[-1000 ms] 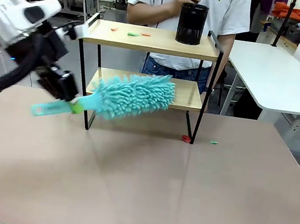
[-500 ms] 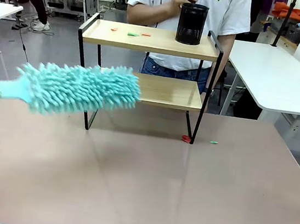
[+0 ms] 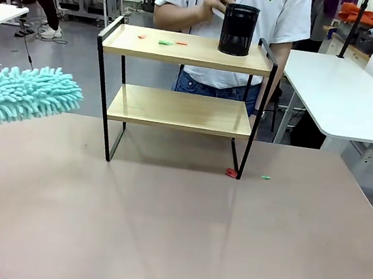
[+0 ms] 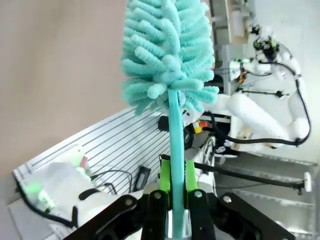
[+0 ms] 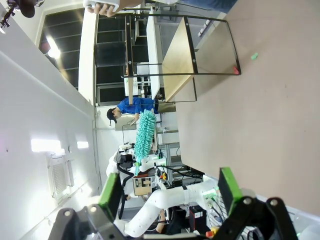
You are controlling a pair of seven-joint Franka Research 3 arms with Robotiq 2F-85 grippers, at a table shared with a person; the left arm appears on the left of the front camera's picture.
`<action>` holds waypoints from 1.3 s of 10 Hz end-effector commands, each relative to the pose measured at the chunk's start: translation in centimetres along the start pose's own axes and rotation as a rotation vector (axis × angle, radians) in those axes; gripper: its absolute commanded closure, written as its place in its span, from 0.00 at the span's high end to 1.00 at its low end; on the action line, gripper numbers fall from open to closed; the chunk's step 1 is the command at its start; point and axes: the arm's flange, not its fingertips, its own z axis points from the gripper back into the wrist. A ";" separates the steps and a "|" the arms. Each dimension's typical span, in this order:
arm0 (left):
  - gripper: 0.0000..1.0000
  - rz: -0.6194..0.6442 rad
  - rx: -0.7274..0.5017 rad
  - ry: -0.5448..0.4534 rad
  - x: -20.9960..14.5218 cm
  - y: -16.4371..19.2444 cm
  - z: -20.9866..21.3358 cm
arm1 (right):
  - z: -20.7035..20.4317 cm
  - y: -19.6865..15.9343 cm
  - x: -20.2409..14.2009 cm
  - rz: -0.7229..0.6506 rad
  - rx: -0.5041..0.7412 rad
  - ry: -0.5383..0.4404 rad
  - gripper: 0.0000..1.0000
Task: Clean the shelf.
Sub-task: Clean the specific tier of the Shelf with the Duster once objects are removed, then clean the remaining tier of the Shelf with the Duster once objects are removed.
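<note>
**Shelf [image 3: 180, 108] at 12 o'clock on the table, duster [image 3: 24, 96] at 9 o'clock.**
The shelf seems light but stiff and may slide if pushed, so I would steady it by a black frame post. The left gripper [image 4: 176, 175] pinches the soft duster's handle. The right gripper [image 5: 169, 192] has its jaws wide and empty. A black mesh cup [image 3: 239, 29] at 1 o'clock and small scraps [image 3: 161, 40] at 11 o'clock occupy the top board.

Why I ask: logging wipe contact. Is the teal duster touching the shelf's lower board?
No, the duster sits well left of the shelf in the front view, with a clear gap between them.
</note>
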 end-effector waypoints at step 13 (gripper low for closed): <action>0.12 -0.038 0.024 0.016 -0.1 -2.0 -0.6 | 0.0 0.2 0.2 0.027 0.019 -0.003 1.00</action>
